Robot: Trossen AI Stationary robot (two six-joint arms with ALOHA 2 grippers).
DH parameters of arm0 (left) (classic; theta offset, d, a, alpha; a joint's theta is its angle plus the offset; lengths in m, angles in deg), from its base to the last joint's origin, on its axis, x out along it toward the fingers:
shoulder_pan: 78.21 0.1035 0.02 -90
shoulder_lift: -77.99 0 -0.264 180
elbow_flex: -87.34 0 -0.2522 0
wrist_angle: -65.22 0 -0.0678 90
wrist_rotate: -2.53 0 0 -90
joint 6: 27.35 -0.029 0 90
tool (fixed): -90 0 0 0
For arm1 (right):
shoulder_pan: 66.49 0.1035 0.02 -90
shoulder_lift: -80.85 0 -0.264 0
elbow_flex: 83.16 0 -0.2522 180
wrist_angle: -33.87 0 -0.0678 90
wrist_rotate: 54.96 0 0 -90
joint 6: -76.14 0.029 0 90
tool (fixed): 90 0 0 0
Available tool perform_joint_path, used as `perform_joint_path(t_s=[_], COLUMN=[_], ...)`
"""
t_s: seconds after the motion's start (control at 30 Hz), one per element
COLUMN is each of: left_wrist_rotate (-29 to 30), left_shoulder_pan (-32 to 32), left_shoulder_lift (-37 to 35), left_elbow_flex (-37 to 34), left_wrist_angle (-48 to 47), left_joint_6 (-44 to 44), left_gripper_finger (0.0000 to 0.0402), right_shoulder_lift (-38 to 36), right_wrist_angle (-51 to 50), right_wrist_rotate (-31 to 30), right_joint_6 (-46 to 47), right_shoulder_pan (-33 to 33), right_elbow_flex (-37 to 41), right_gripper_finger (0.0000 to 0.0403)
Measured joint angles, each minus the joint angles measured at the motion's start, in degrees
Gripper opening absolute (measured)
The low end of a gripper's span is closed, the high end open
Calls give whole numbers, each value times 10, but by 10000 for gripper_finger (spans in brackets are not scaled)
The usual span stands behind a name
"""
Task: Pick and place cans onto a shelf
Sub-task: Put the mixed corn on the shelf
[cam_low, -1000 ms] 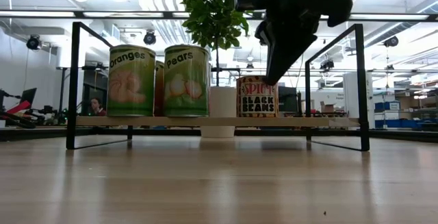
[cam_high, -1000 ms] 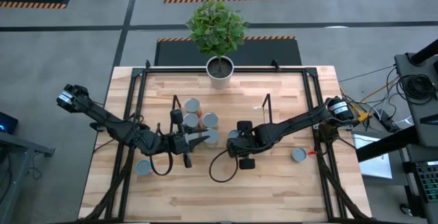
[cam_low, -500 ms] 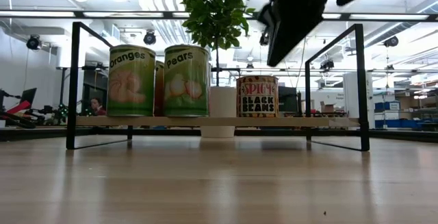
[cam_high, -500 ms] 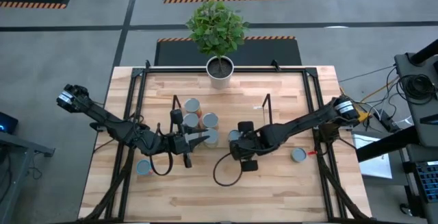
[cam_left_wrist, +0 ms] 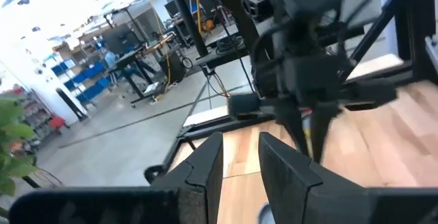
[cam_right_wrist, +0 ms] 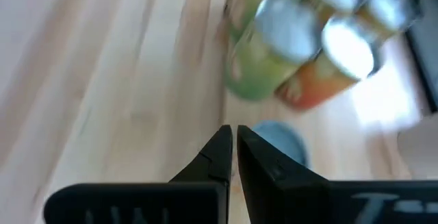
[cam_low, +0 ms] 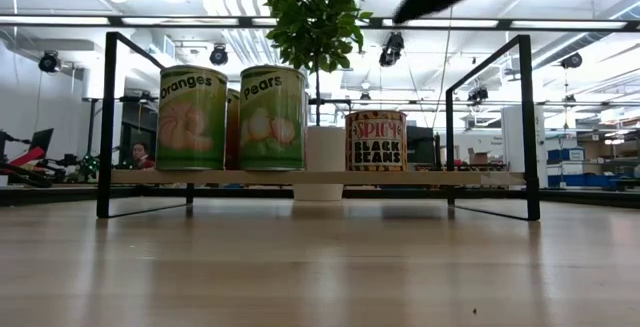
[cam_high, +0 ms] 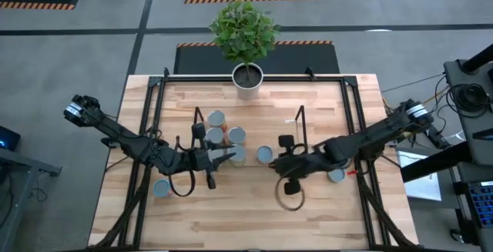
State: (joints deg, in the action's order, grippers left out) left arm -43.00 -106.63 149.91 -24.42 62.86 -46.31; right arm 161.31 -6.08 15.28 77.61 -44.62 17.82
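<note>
Cans on shelf: an "Oranges" can (cam_low: 192, 117) and a "Pears" can (cam_low: 271, 117) stand side by side on the board, with a "Black Beans" can (cam_low: 375, 140) apart from them toward 3 o'clock; from above, the cluster (cam_high: 225, 136) sits at the shelf's 9 o'clock end, one can alone (cam_high: 264, 155) nearer the middle.
Cans off shelf: one can (cam_high: 162, 188) on the table at about 8 o'clock by the frame rail; another (cam_high: 336, 175) at about 4 o'clock, close under the right arm.
Shelf: shelf (cam_low: 300, 177), light wood board between thin black wire end frames, at the table's centre.
Right tool: right tool (cam_high: 286, 164) clenched with nothing between its fingers, raised over the table just beside the lone can.
Left tool: left tool (cam_high: 228, 154) at the cluster's 6 o'clock side, fingers close together; what they grip, if anything, I cannot tell.
Table: table (cam_high: 231, 221), pale wood planks.
Plant: potted plant (cam_high: 246, 40) at the 12 o'clock edge.
</note>
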Motion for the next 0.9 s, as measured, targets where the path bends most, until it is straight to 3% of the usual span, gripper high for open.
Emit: perform_joint_path(t_s=[0.2,0.47,0.73,0.9], left_wrist_rotate=[0,-6,-222,-257], left_shoulder_pan=[-3,-23,-18,-42], left_shoulder_lift=[0,-8,23,85], left_elbow_flex=[0,7,201,290], left_wrist_angle=[-25,-210,-609,-780], left_joint_6=[128,427,761,840], left_gripper_finger=[77,77,77,77], right_shoulder_lift=[-107,-207,-240,-242], right_wrist_angle=[153,187,205,199], right_wrist_rotate=[1,2,4,4], right_joint_6=[-51,-97,-134,-143], right_shoulder_pan=[0,10,22,22], right_elbow_flex=[89,141,162,162], right_gripper_finger=[13,13,13,13])
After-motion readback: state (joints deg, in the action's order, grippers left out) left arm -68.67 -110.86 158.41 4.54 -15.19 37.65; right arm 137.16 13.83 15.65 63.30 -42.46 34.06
